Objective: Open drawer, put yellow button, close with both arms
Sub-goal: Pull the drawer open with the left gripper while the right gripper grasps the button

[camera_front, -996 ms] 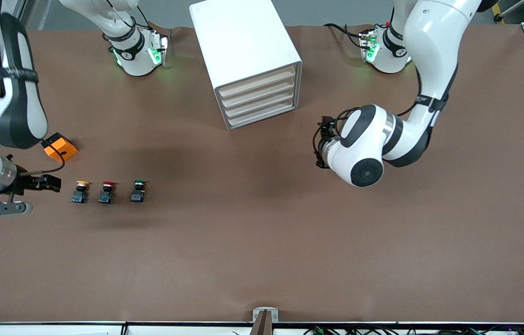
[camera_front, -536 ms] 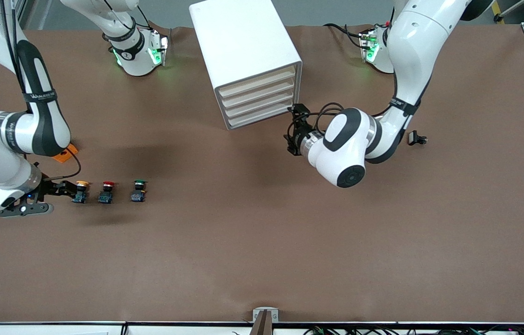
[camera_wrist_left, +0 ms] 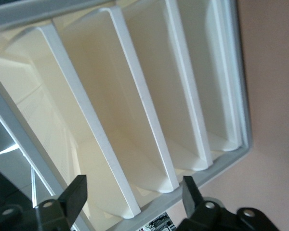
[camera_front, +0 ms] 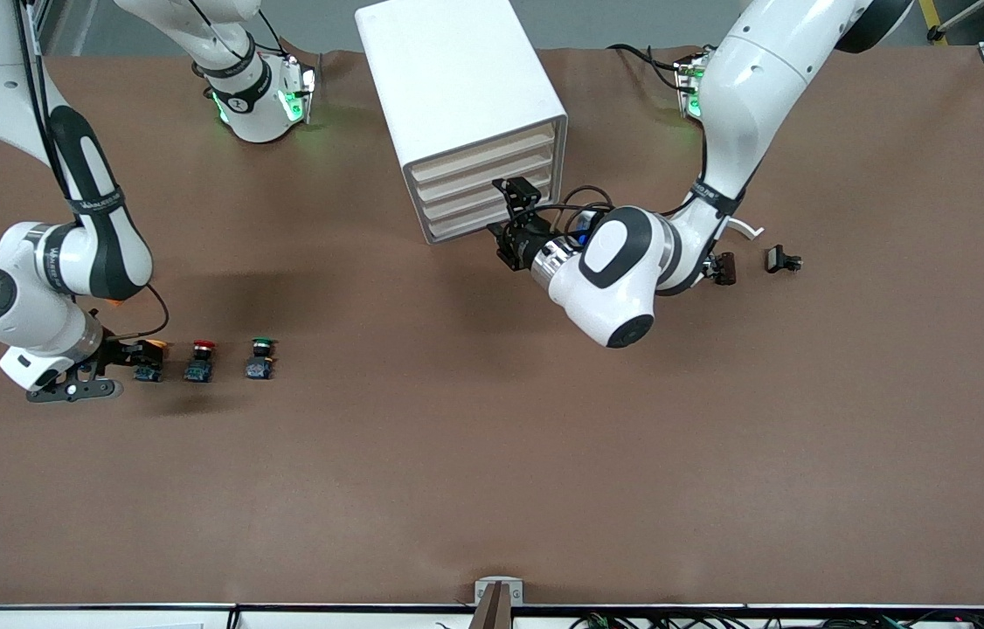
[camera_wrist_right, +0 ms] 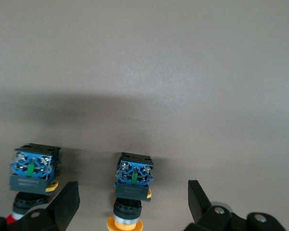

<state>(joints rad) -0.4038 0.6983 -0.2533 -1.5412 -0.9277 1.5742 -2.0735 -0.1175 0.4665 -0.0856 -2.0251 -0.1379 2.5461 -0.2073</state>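
Front view, as I read it from my station: the left gripper point(camera_front: 511, 210) is at the front of the white cabinet point(camera_front: 457, 83), level with the lower drawers; the drawer point(camera_front: 483, 154), uppermost of four, sits shut; in the left wrist view the fingers point(camera_wrist_left: 77, 192) stand apart with the beige fronts between and ahead of them, gripping nothing; the right gripper point(camera_front: 135, 356) is low at the yellow button point(camera_front: 148, 367); in the right wrist view its jaws stand wide, the yellow button point(camera_wrist_right: 132, 185) between them, untouched; the red button point(camera_front: 200, 361) stands just beside, the green button point(camera_front: 260, 359) next along.
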